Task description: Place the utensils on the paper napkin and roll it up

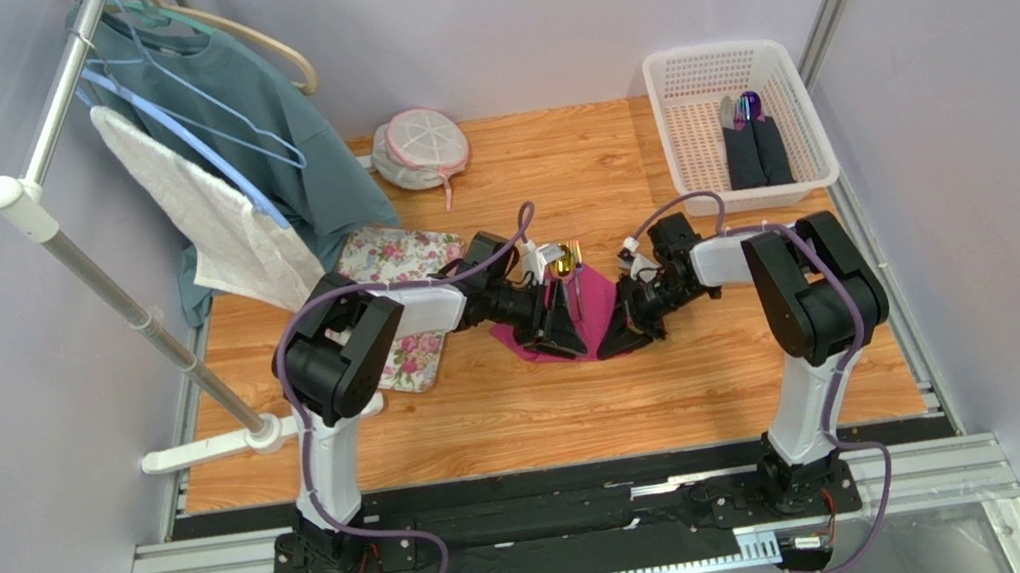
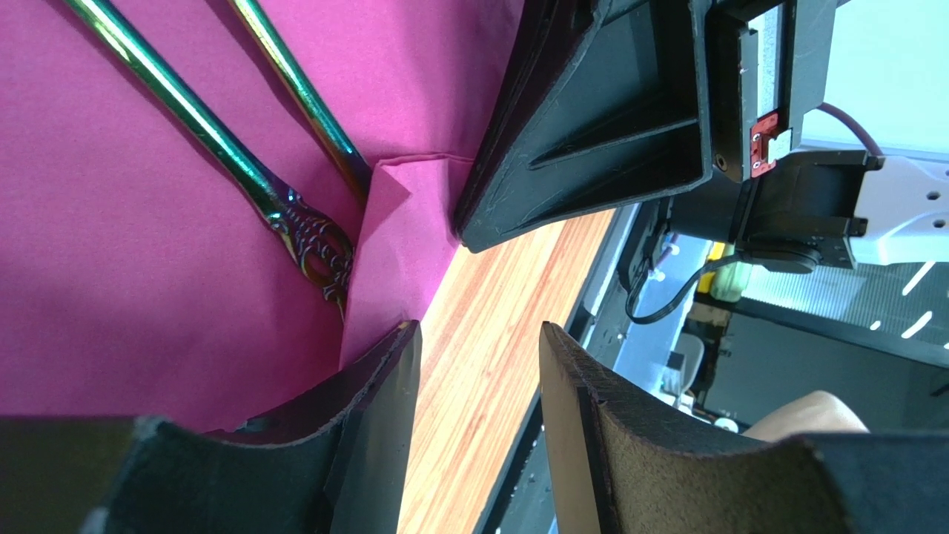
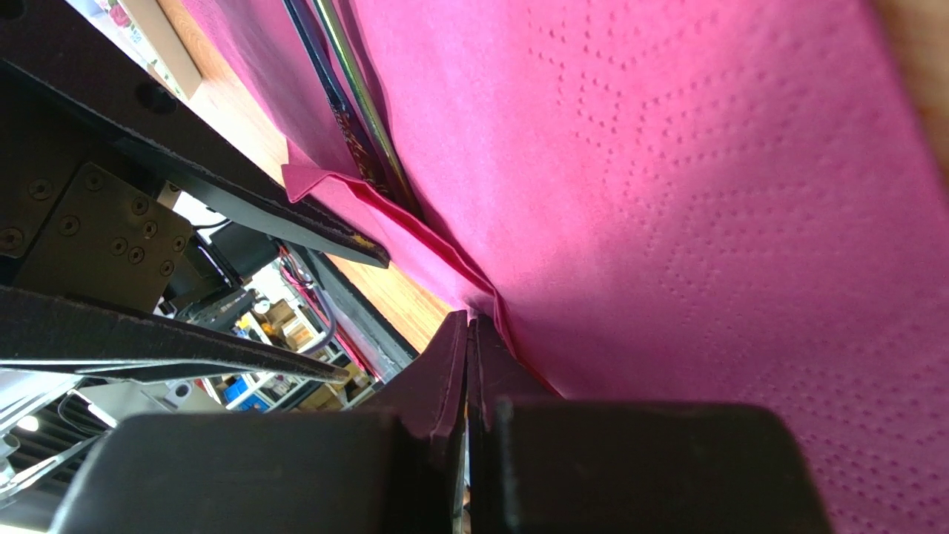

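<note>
- Top view: the magenta paper napkin point(image 1: 592, 302) sits mid-table on the wooden table point(image 1: 521, 421), with both grippers crowded right onto it.
- The utensils point(image 2: 240, 167) lie on the napkin, two slim shiny handles side by side. Their heads are out of the wrist views, and a gold glint shows at the napkin's 12 o'clock from above.
- A flap of the napkin's edge is folded up against the handle ends.
- The left gripper point(image 2: 479, 334) reaches in from 9 o'clock with its jaws part open and only bare wood between them. One finger point(image 2: 373, 412) overlaps the napkin's edge.
- The right gripper point(image 3: 468, 334) comes from 4 o'clock, its fingers pinched tight on the napkin's folded edge.
- A white basket point(image 1: 742, 116) stands at the table's 1 o'clock.
- A floral cloth point(image 1: 399, 265) lies at the napkin's 9 o'clock.
</note>
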Robot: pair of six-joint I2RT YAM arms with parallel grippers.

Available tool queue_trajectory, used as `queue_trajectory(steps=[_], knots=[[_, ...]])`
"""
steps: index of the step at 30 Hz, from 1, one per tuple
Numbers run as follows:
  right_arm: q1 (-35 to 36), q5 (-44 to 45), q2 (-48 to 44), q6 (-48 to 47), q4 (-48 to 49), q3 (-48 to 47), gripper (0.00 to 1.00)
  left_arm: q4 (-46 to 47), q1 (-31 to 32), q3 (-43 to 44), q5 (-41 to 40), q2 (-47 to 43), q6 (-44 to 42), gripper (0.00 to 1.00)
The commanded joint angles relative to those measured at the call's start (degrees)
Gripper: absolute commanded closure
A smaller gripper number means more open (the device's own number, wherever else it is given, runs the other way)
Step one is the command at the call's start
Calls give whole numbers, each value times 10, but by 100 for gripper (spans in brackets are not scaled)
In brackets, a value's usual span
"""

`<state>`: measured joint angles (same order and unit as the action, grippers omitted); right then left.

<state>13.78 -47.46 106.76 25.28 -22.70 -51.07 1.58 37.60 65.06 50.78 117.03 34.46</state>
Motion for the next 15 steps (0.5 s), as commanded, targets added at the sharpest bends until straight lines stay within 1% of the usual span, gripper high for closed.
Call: queue_trajectory(steps=[1,8,15], knots=[[4,64,26,-15,-6,-2,100,19,-12,-12,9,10,8,48],[2,74,30,-21,-9,-3,100,7,-28,-34,9,4,-10,48],[-2,82,31,-30,-12,-2,100,15,-53,-55,9,2,-3,48]])
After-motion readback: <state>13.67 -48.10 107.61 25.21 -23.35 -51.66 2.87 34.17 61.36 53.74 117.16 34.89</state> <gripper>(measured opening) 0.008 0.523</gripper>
